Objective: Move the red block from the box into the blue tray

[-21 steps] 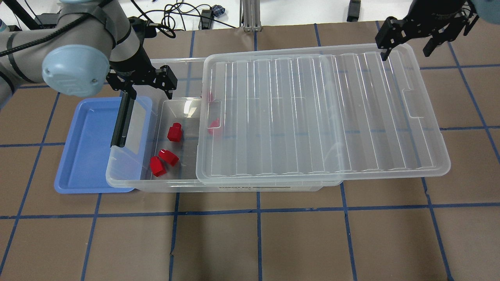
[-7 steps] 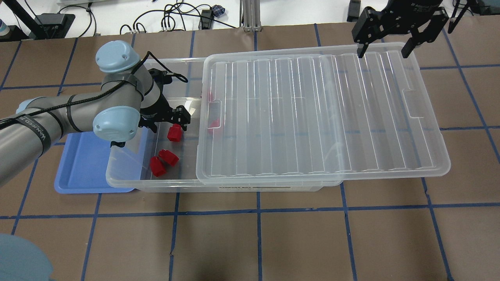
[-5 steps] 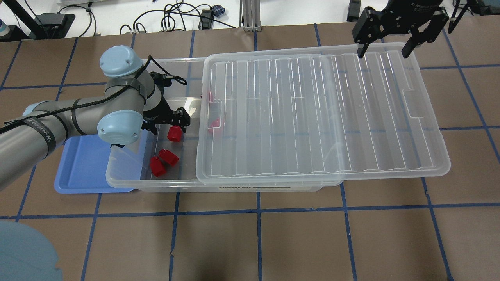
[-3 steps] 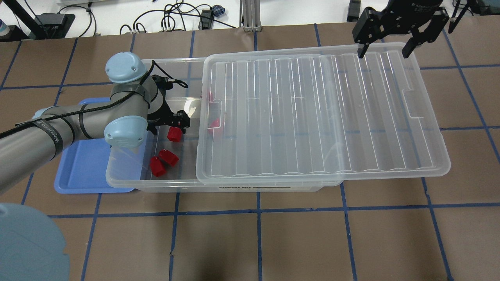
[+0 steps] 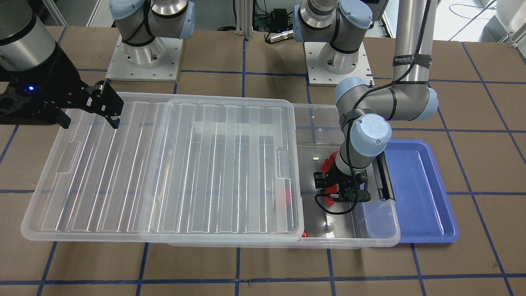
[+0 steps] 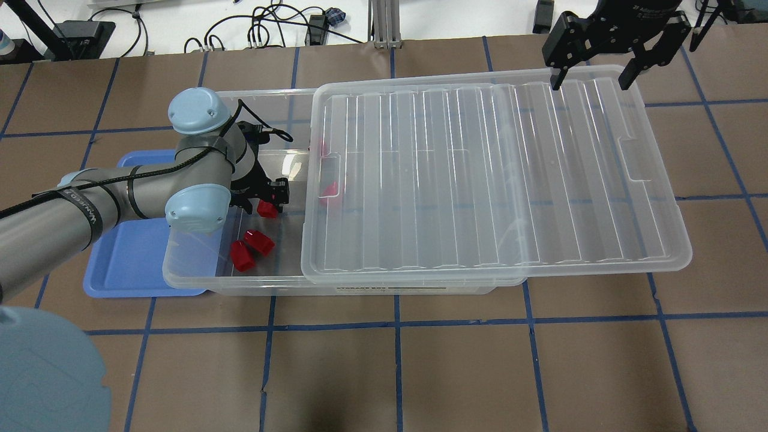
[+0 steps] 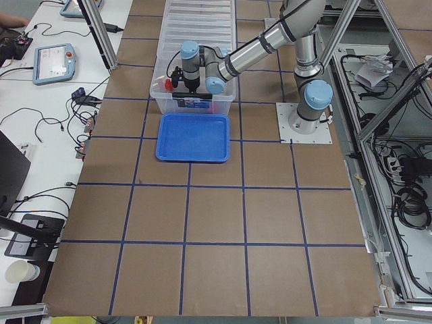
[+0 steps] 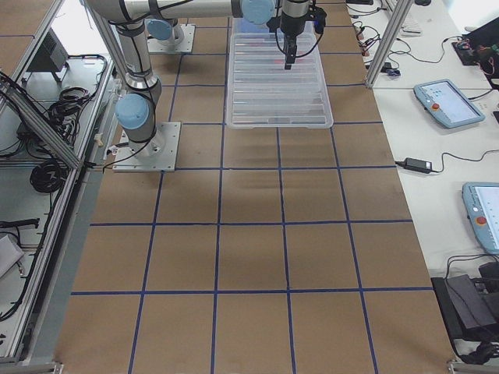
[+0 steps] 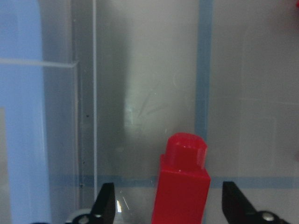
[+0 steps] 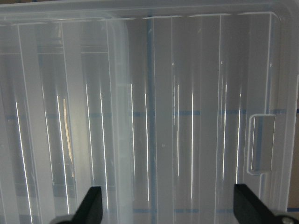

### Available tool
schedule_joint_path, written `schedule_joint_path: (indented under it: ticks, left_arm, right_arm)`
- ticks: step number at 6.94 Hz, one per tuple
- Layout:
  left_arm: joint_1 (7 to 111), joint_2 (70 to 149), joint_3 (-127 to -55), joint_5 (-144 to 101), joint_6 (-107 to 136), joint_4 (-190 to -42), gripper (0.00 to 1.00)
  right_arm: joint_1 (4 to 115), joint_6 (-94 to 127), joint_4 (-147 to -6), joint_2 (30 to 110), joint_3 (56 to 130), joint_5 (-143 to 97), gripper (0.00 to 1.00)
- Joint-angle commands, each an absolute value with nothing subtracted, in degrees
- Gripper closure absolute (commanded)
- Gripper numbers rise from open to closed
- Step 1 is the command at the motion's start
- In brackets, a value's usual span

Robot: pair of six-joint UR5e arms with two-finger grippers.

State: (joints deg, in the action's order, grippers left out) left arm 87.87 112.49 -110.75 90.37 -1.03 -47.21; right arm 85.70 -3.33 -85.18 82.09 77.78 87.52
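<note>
The clear box (image 6: 198,281) has its ribbed lid (image 6: 492,174) slid to the right, so its left end is uncovered. My left gripper (image 6: 264,200) is down inside that end, open, its fingers (image 9: 106,205) on either side of a red block (image 9: 183,186) lying on its side with gaps to both. That block also shows in the overhead view (image 6: 267,209). Two more red blocks (image 6: 243,257) lie nearer the front wall, and another (image 6: 329,191) shows through the lid. The blue tray (image 6: 129,252) lies left of the box, partly under its end. My right gripper (image 6: 591,66) is open above the lid's far right corner.
The box's black latch handle (image 5: 384,176) is at the end beside the tray, right next to my left wrist. The lid overhangs the box on the right. Cables and a metal post (image 6: 384,24) lie beyond the table's far edge.
My left gripper came almost straight down into the box around the red block. My right gripper shifted slightly left early on, then held still.
</note>
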Motion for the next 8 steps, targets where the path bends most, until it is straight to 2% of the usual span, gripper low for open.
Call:
schedule_joint_path:
  ticks: [1,2,4,6,8]
  left_arm:
    - [87.8,111.5,-111.5,90.2,-1.0,-47.0,0.78]
    - [88.1,110.8,-111.2,90.3,-1.0,-47.7,0.86]
    - [88.2,108.0,-108.9,85.9,-0.8,-49.6,0.86]
    - [88.3,105.2,-102.0,85.7,0.5,-61.1,0.86]
    - [87.5,102.9,-90.9,86.6,0.4,-77.8,0.86]
  right_arm:
    - [85.3,-3.7,-85.2,82.0,77.9,87.6,0.00]
    - [84.2,-6.5,-86.0,81.7,78.0,87.7,0.00]
    - [75.5,-11.7,-86.0,81.7,78.3,87.8,0.00]
    - [67.9,-20.9,-86.2,81.0,78.7,89.2,0.00]
    - [66.1,-23.9,-87.9,80.5,80.6,93.6,0.00]
